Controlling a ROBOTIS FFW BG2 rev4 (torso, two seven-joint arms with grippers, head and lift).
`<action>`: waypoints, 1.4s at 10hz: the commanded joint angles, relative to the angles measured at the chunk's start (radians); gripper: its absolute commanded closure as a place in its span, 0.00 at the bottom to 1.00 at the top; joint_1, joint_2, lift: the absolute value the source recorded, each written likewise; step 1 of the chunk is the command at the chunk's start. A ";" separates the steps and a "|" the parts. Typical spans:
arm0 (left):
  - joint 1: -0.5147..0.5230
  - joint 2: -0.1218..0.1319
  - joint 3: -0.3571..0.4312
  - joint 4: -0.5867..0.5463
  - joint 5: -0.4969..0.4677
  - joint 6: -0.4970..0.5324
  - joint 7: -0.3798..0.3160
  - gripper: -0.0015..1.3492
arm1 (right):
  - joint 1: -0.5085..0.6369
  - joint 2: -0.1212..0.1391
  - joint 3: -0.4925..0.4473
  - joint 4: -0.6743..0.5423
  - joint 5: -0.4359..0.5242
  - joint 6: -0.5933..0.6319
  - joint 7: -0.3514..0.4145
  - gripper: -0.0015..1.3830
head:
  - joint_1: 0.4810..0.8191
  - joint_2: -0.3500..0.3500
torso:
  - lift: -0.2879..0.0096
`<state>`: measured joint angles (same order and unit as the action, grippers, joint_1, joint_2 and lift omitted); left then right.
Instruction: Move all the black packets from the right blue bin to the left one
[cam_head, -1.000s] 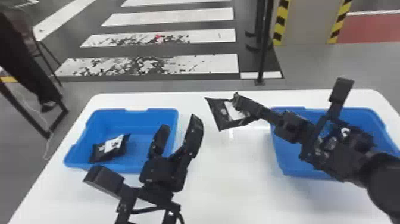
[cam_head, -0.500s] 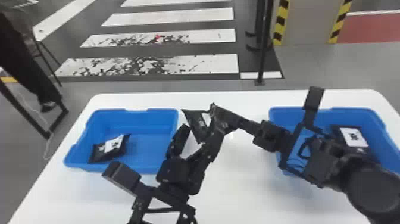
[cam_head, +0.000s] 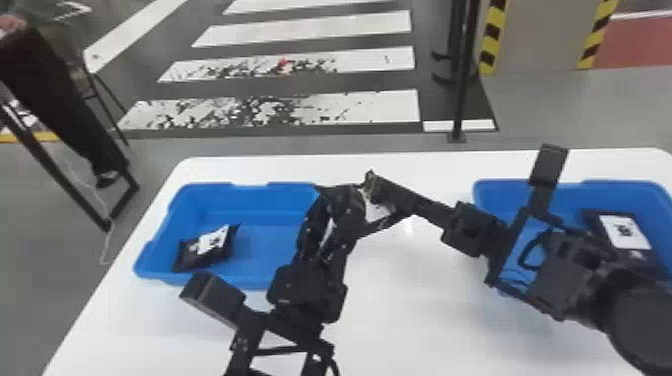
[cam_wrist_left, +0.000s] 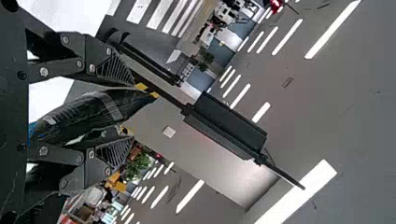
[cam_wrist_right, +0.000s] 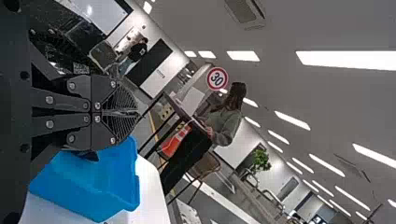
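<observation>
left gripper (cam_head: 335, 200) stands part-open around a black packet (cam_head: 346, 197), at left bin's (cam_head: 267, 245) two o'clock; right gripper (cam_head: 371, 181) is closed beside it, hold unclear. another packet (cam_head: 207, 247) lies at that bin's eight; a third packet (cam_head: 625, 232), right bin's (cam_head: 500, 197) three.

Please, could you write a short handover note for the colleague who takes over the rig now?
Right tool: shut on the raised black packet, near the left bin.
Left tool: open, its fingers around that packet; firm hold not confirmed.
Done: one packet lies in the left bin.
Left to do: the raised packet, plus at least one more packet in the right bin, partly hidden.
</observation>
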<state>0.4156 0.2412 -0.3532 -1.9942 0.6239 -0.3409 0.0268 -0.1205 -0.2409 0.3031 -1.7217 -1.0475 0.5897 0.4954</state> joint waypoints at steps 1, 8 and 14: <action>-0.001 0.000 0.002 0.000 -0.022 0.002 -0.001 0.89 | 0.000 0.002 0.000 0.002 -0.001 -0.011 0.000 0.87 | 0.63 0.77 | 0.40; -0.062 -0.071 0.269 0.179 -0.287 -0.015 0.042 0.89 | -0.015 -0.003 -0.010 0.083 0.003 -0.089 0.022 0.04 | 0.63 0.80 | 0.40; -0.106 -0.109 0.463 0.327 -0.379 -0.116 0.051 0.02 | 0.062 -0.003 -0.160 0.012 0.182 -0.069 0.015 0.08 | 0.63 1.00 | 0.40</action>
<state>0.3034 0.1299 0.1289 -1.6647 0.2174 -0.4236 0.0812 -0.0697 -0.2436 0.1613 -1.6985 -0.8831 0.5088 0.5075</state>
